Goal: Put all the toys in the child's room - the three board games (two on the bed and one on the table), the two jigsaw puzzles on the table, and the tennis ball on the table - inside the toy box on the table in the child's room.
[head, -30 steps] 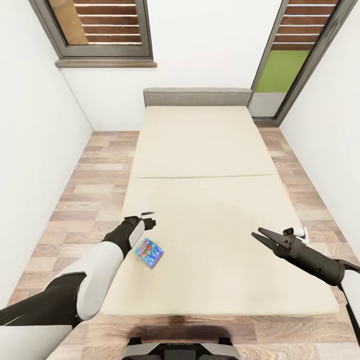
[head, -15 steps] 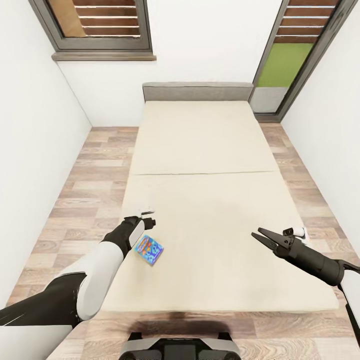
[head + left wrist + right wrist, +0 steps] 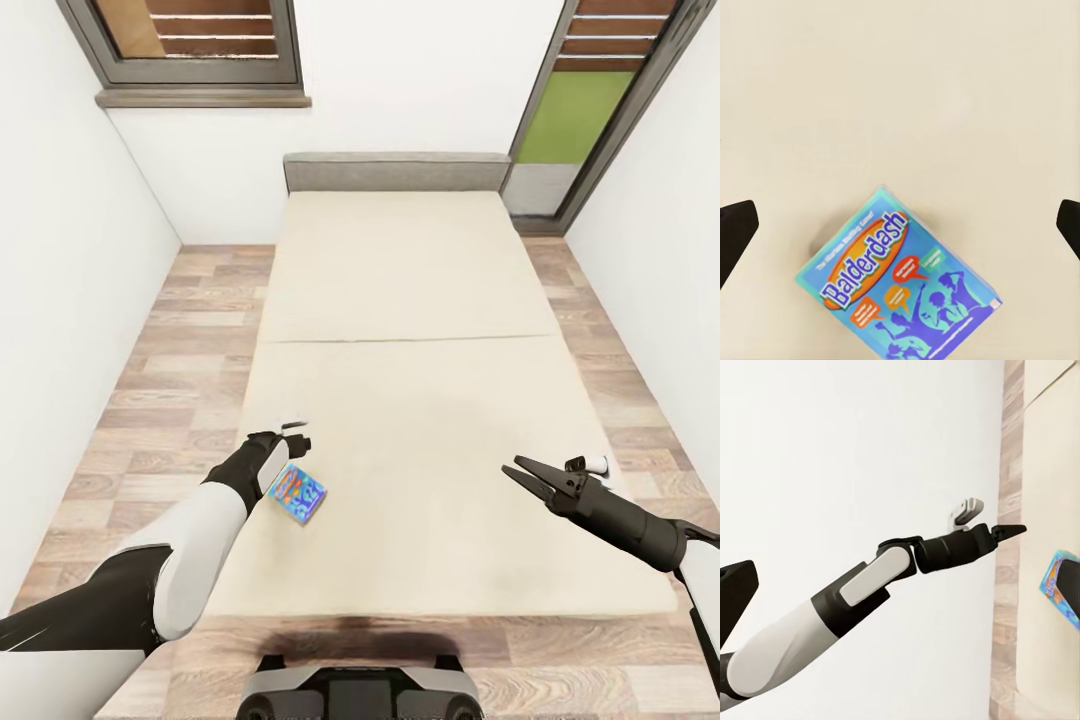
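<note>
The light-blue board game (image 3: 299, 494) is seen lying flat on the bed (image 3: 420, 300) near its foot edge, at about eight o'clock of the mattress, just beside the left gripper (image 3: 296, 441), whose jaws are spread; at four o'clock the right gripper (image 3: 520, 472) is held spread above the mattress; beyond, the headboard (image 3: 396, 171) is set against the white wall (image 3: 420, 80).

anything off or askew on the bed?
Only one thing: the light-blue board game lies flat on the bed, turned askew to the mattress edges, near the left side. The left gripper hangs over it, fingers apart. No damage or spill visible.
</note>
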Tool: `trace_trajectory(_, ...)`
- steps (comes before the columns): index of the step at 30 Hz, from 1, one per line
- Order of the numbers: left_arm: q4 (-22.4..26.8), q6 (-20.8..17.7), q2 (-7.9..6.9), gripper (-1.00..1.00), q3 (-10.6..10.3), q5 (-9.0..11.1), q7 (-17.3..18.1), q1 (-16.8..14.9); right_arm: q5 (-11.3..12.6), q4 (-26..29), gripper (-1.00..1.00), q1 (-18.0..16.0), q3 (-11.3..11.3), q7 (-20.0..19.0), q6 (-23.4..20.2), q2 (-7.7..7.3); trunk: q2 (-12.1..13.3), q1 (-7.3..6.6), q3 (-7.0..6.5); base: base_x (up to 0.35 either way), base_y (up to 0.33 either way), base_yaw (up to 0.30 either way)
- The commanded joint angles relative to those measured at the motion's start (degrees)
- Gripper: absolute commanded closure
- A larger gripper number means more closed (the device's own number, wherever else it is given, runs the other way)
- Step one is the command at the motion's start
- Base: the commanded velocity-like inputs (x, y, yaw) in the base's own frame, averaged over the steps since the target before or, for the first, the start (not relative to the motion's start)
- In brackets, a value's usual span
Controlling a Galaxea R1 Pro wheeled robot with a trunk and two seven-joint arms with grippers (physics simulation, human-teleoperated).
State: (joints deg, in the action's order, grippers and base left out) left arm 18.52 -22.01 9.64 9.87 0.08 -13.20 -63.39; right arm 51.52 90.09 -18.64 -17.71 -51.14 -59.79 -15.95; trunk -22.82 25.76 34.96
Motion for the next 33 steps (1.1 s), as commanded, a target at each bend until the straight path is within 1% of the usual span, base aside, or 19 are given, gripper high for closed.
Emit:
trace_trajectory(1,0.74,-0.34,0.07,-1.00,0.20,0.01,-0.18,-0.03,-0.20,0.01,-1.00,-0.02,-0.05,-0.26,-0.21,0.01,-0.09,0.03,0.17,0.000,0.000,0.000)
trace_trajectory(9,4.81,-1.33,0.11,-1.00,0.24,0.01,-0.23,-0.07,-0.20,0.06,-1.00,-0.04,0.00,-0.14,-0.21,0.09,-0.09,0.03,0.92,0.000,0.000,0.000)
trace_trajectory(21,5.37,-1.35,0.03,-1.00,0.17,0.01,-0.17,-0.15,-0.20,0.09,-1.00,-0.05,0.07,-0.09,-0.21,0.13,-0.09,0.03,2.06,0.000,0.000,0.000)
trace_trajectory(33,5.31,-0.85,0.05,-1.00,0.00,0.02,-0.13,-0.16,-0.20,0.15,-1.00,-0.03,0.10,1.70,-0.21,0.13,-0.09,0.03,3.19,0.000,0.000,0.000)
